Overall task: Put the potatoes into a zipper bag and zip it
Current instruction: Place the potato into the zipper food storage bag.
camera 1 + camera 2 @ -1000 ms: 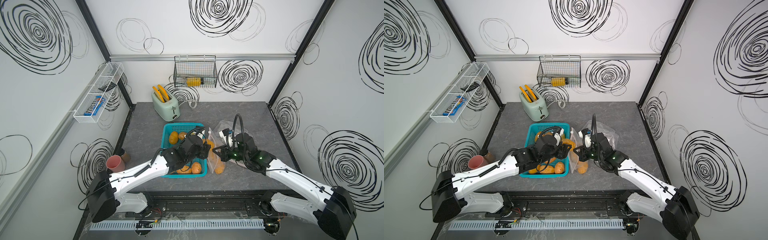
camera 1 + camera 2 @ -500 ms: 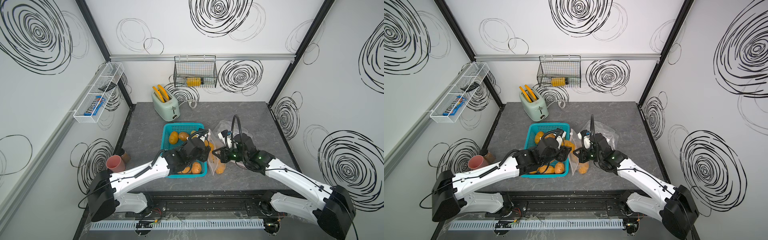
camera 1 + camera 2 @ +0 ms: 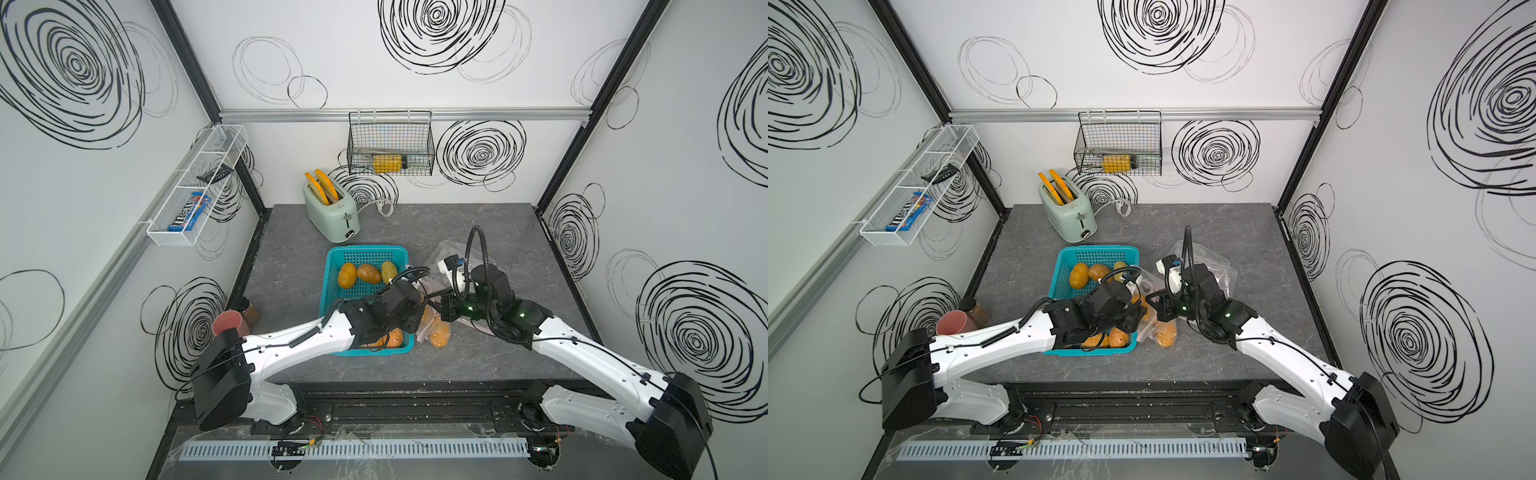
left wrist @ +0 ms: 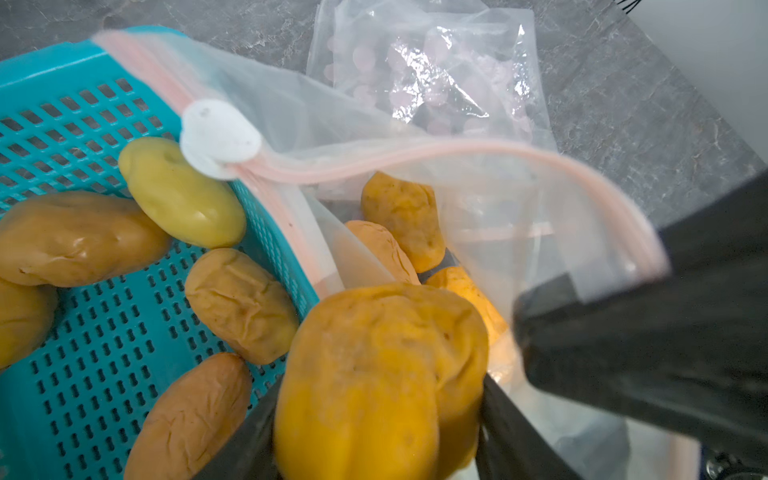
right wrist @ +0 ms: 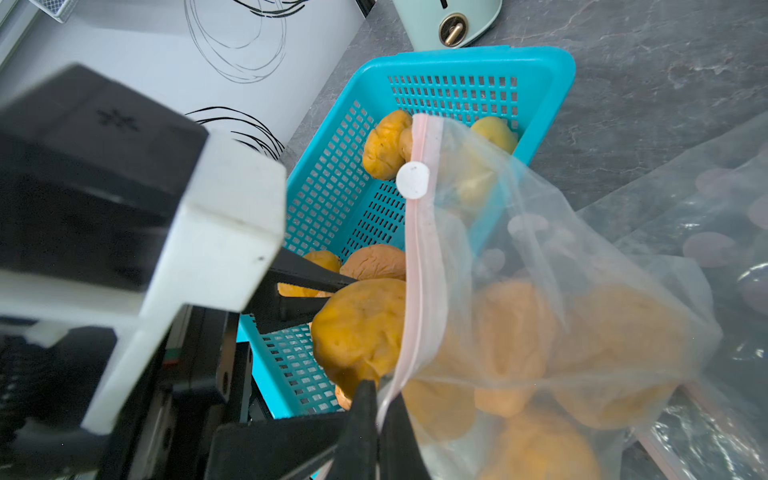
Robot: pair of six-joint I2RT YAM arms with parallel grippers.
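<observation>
My left gripper is shut on an orange potato and holds it at the mouth of the clear zipper bag, just past the teal basket's right wall. Several potatoes lie inside the bag. My right gripper is shut on the bag's pink zipper rim and holds the mouth up and open; the white slider sits at the rim's far end. More potatoes, one of them yellow-green, lie in the basket. In both top views the two grippers meet beside the basket.
A second clear bag with pink dots lies flat behind the held one. A mint toaster with orange slices stands at the back. A pink cup and a brown jar stand at the left edge. A wire basket hangs on the back wall.
My left gripper has lowered the potato a little at the bag's mouth. The right gripper has kept its hold and barely shifted.
</observation>
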